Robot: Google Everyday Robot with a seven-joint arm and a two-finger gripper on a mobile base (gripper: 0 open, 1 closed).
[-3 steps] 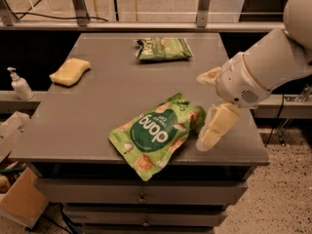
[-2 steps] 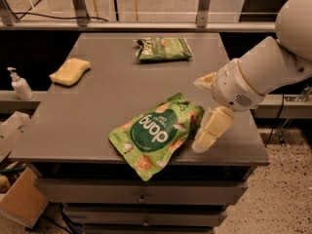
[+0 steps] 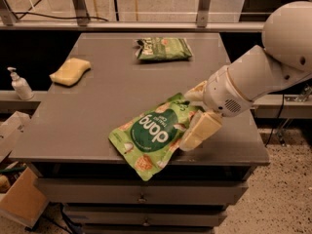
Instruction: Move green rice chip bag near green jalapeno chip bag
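Note:
The green rice chip bag (image 3: 151, 133) is a lime-green "dang" pouch lying flat near the front edge of the grey table (image 3: 92, 111), one corner overhanging the edge. The green jalapeno chip bag (image 3: 163, 48) is smaller and duller and lies flat at the table's far middle. My gripper (image 3: 194, 113) is at the pouch's right end, low over the table, with its cream fingers (image 3: 201, 129) spread either side of that end. The jaws are open; the lower finger rests at the pouch's edge.
A yellow sponge (image 3: 70, 71) lies at the table's left side. A white pump bottle (image 3: 20, 85) stands on a ledge to the left. A cardboard box (image 3: 19, 204) sits on the floor at lower left. A metal rail runs behind the table.
My gripper has shifted slightly left, closing in on the pouch's right end. The pouch and the other bag have not moved.

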